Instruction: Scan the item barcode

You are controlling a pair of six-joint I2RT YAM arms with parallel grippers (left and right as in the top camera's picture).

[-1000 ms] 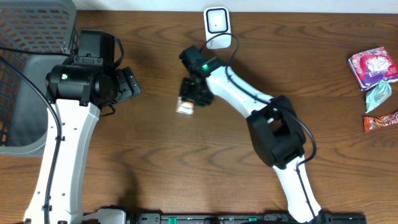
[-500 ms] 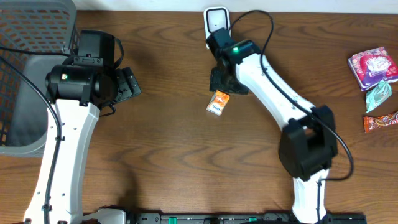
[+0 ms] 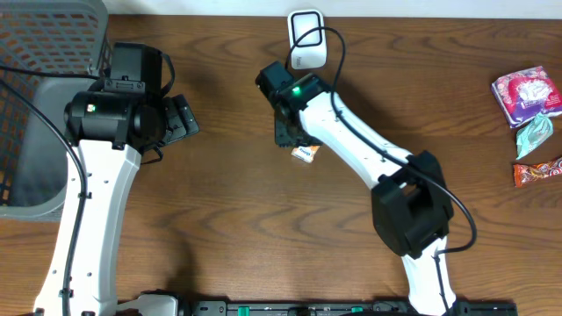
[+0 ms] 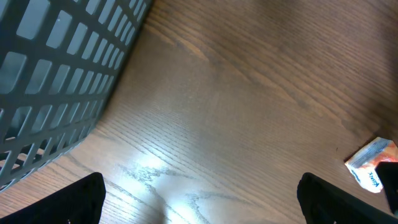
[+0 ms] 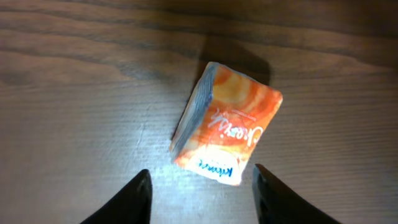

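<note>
Orange packet (image 5: 227, 124) lying on wood table (image 3: 228, 228), right gripper (image 5: 200, 186) hanging over it, fingers apart, left gripper (image 4: 199, 196) gaping wide beside grey basket (image 4: 62, 74).

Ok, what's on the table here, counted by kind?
Packets: 4 (orange packet, pink packet, teal packet, red wrapper)
Scanner: 1
Basket: 1
Total: 6

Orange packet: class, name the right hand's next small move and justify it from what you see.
Probably lower the right hand and close it on the orange packet. In the wrist view the packet lies loose on the table, just ahead of the fingers, which stand apart with nothing between them.
</note>
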